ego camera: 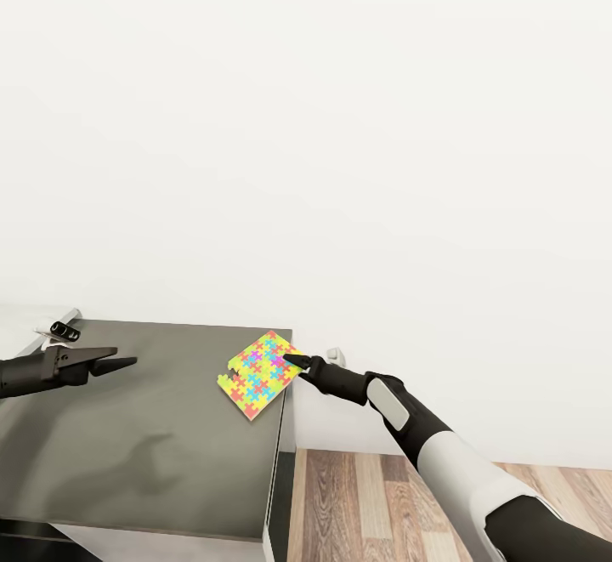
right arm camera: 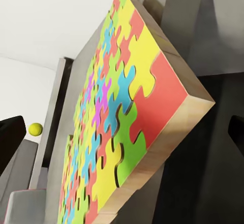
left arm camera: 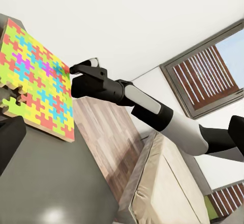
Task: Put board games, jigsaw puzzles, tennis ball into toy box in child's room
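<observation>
Here, 1 jigsaw puzzle (ego camera: 260,373) lies at the far right corner of a dark grey desk (ego camera: 144,451), at about 7 o'clock in the head view, tilted like a diamond with its right edge reaching the desk's edge. The right gripper (ego camera: 296,364) comes in from 4 o'clock and meets that right edge; its fingertips sit on either side of the puzzle's corner, though whether they actually pinch it I cannot tell. The right wrist view shows the puzzle's wooden edge very close, with a small yellow-green tennis ball (right arm camera: 35,128) far beyond it. The left gripper (ego camera: 119,364) hangs over the desk at 9 o'clock, well apart from the puzzle, its jaws wide open and holding nothing. Wood plank floor (ego camera: 374,502) lies at 5 o'clock. The left wrist view catches a beige bed (left arm camera: 173,183) beyond the desk.
</observation>
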{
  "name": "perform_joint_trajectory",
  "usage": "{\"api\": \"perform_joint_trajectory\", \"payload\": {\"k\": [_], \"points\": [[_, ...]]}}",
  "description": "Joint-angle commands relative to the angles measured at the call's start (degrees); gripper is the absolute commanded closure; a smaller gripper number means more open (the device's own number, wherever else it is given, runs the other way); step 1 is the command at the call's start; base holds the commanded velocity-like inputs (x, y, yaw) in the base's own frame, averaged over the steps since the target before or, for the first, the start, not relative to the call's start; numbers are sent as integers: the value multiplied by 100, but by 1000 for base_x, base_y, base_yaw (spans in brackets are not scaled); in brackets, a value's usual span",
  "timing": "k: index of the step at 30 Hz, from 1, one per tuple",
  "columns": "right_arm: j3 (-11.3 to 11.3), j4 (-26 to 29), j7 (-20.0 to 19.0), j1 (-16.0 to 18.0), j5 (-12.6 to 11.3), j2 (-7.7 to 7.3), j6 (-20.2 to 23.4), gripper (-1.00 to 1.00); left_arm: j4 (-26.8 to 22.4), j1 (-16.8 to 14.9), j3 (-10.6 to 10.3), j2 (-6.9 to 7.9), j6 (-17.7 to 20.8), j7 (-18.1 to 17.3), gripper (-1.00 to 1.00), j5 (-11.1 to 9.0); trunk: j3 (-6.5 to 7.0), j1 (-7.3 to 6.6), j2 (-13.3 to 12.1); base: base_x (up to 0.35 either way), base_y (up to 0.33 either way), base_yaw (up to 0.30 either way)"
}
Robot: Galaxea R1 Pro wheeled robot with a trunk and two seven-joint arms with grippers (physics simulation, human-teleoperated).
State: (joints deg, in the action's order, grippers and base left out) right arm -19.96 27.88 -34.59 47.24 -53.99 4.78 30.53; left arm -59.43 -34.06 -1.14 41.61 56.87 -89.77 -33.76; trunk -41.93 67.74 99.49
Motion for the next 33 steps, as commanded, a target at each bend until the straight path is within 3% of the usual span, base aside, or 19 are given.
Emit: {"api": "perform_joint_trajectory", "payload": {"k": [1, 18, 19, 33], "points": [[-12, -2, -1, 5, -36, -2, 23, -100, 1, -4, -11, 5, 61, -23, -100, -7, -5, -1, 3, 0, 0, 0], [-8, 0, -12, 5, -32, -11, 23, -100, 1, -4, -13, 5, 61, -23, -100, 0, -5, -1, 3, 0, 0, 0], [-8, 3, -12, 5, -32, -12, 23, 100, 1, -4, -13, 5, 61, -23, -100, 1, -5, -1, 3, 0, 0, 0], [-8, -1, -331, 5, -32, -15, 23, 100, 1, -4, -13, 5, 61, -23, -100, 1, -5, -1, 3, 0, 0, 0]]}}
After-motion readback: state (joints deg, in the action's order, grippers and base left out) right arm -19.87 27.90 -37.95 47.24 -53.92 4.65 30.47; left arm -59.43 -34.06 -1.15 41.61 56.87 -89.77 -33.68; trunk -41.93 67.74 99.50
